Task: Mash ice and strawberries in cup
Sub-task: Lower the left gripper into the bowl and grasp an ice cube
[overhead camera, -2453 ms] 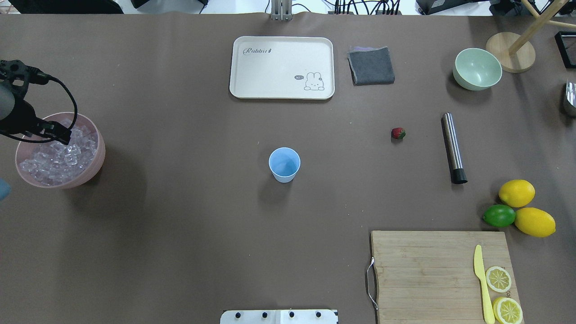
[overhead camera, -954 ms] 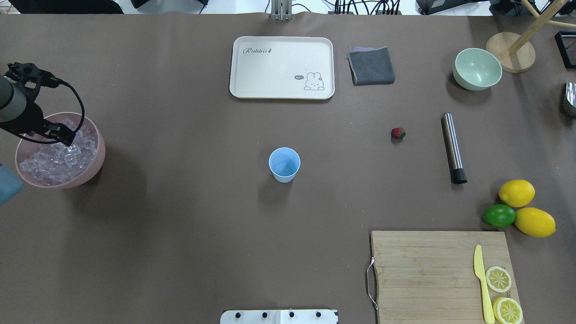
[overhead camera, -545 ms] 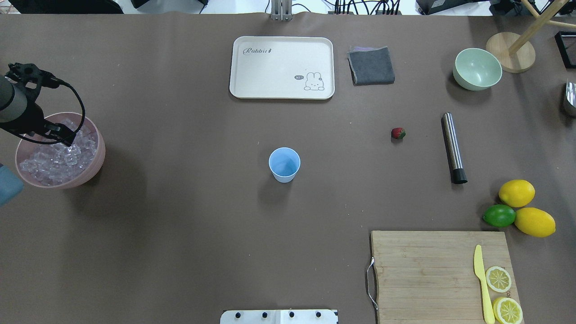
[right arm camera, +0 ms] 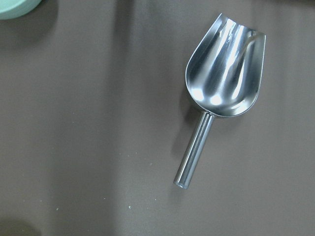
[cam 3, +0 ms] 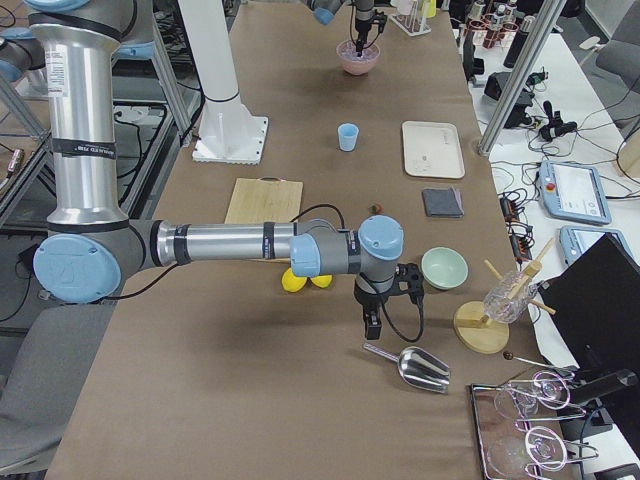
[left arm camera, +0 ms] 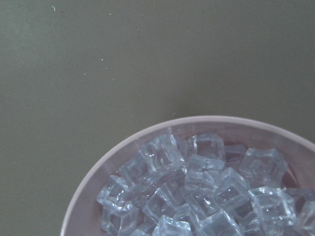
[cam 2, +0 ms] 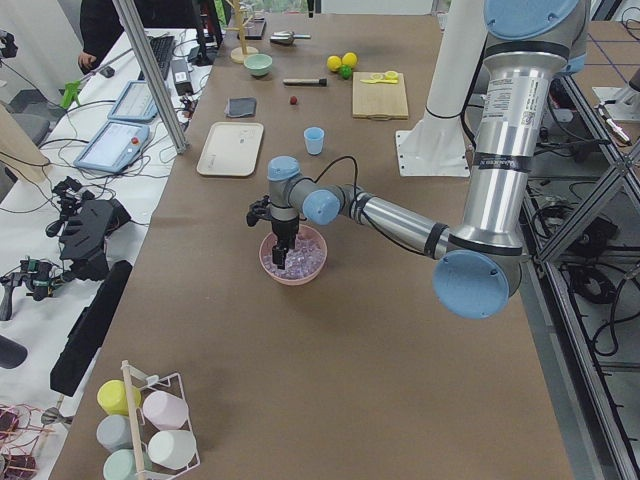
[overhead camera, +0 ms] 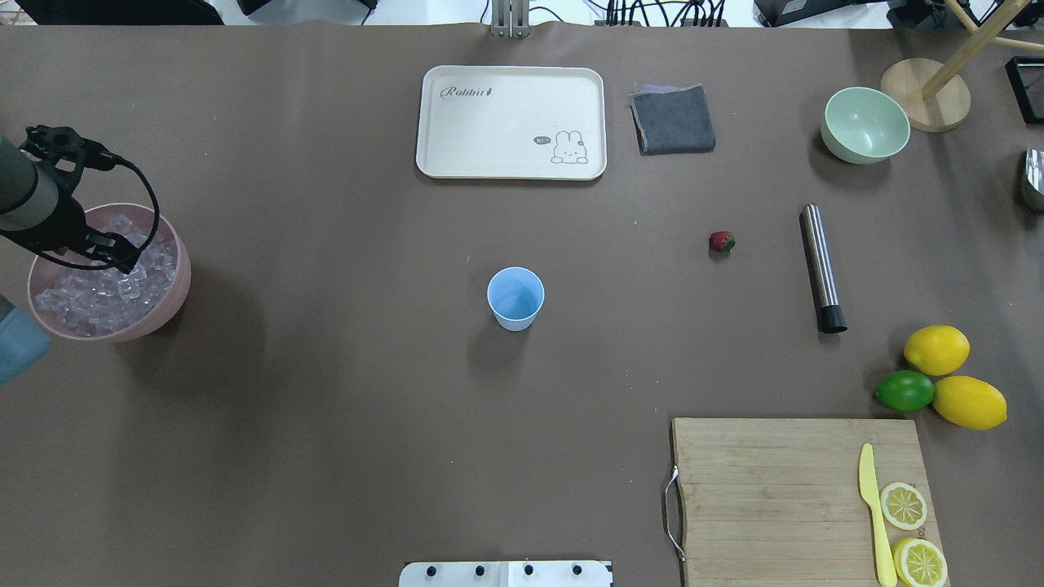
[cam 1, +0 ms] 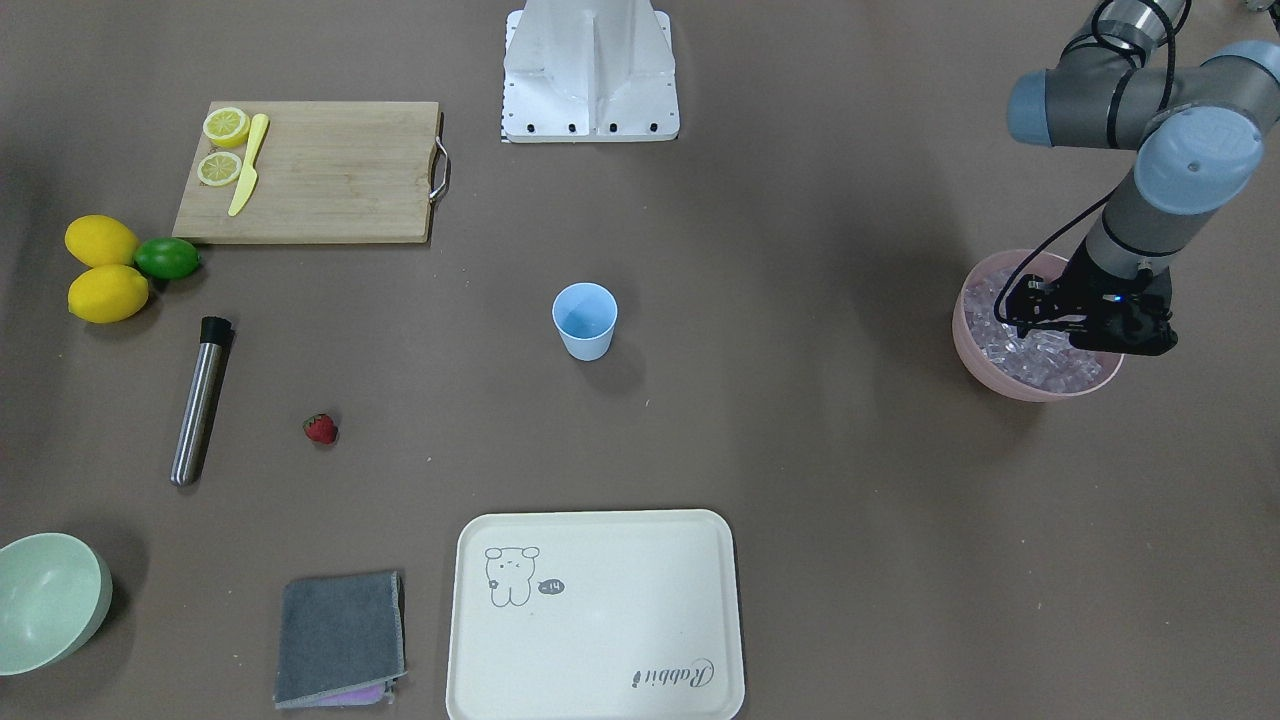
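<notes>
Tabletop (overhead camera: pixel 326 408) carried the pink bowl (overhead camera: pixel 181 277) of ice (overhead camera: pixel 81 297) with the left gripper (overhead camera: pixel 124 261) low over it, spread or closed impossible to tell, the light blue cup (overhead camera: pixel 515 298) upright at centre, and the strawberry (overhead camera: pixel 721 240) well apart.

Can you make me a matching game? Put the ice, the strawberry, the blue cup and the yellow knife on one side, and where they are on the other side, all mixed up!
1. ice
2. strawberry
3. blue cup
4. yellow knife

A. lying near the metal tube
B. on the wooden board
C. in the pink bowl
D. upright in the middle of the table

Pairs: 1-C, 2-A, 3-D, 4-B.
</notes>
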